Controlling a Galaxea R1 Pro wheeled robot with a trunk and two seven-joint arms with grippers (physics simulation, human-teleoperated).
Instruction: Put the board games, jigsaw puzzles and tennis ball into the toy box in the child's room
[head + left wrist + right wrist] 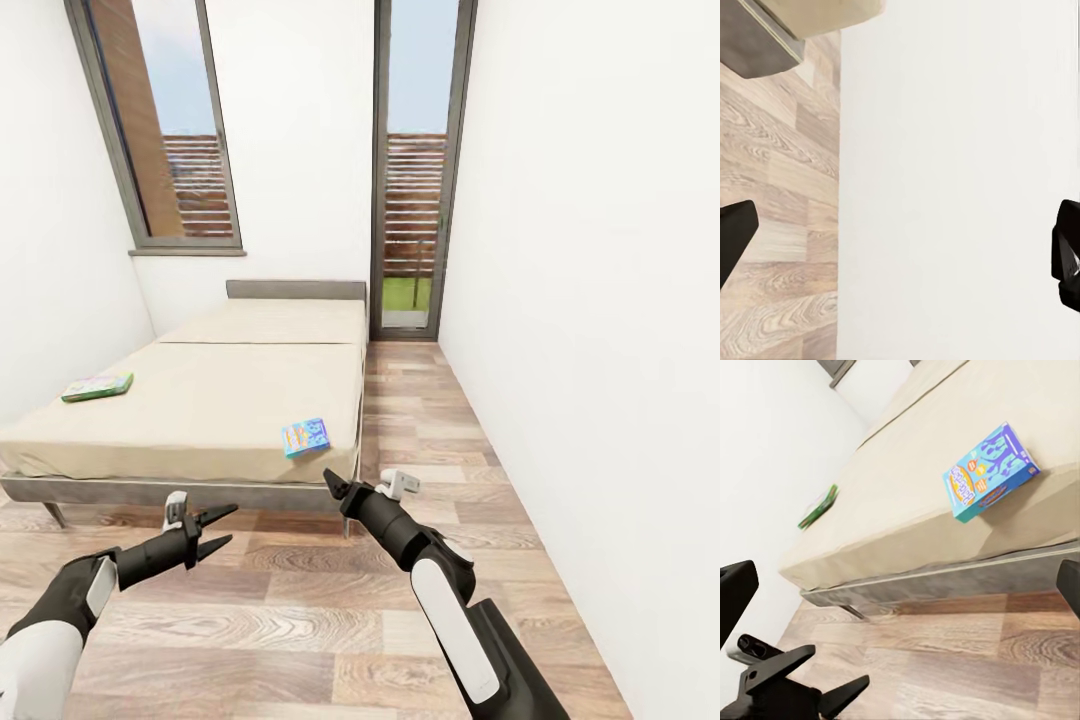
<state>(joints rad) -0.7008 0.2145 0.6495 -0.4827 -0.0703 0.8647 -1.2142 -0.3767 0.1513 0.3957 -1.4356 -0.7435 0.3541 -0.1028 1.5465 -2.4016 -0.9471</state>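
**Facing the bed, both hands empty**

We stand on the wood floor (300,620) at the foot of the bed (220,400), in a narrow white room with a window (170,130) and a glass door (415,170) in the far wall.

Two board games lie on the bed. The blue board game (306,437) rests flat near the foot edge, close to the corner nearest our right hand (362,489). The green board game (97,386) lies flat near the bed's left edge, well apart from the blue one.

Our left hand (215,529) hangs over the floor before the bed, fingers spread wide, holding nothing. Our right hand is also spread wide and empty, just short of the bed's corner.

The right wrist view shows the blue box's printed cover, with cartoon shapes and an orange title too blurred to read, and the green box further back. The left wrist view shows white wall, floor and a corner of the bed.
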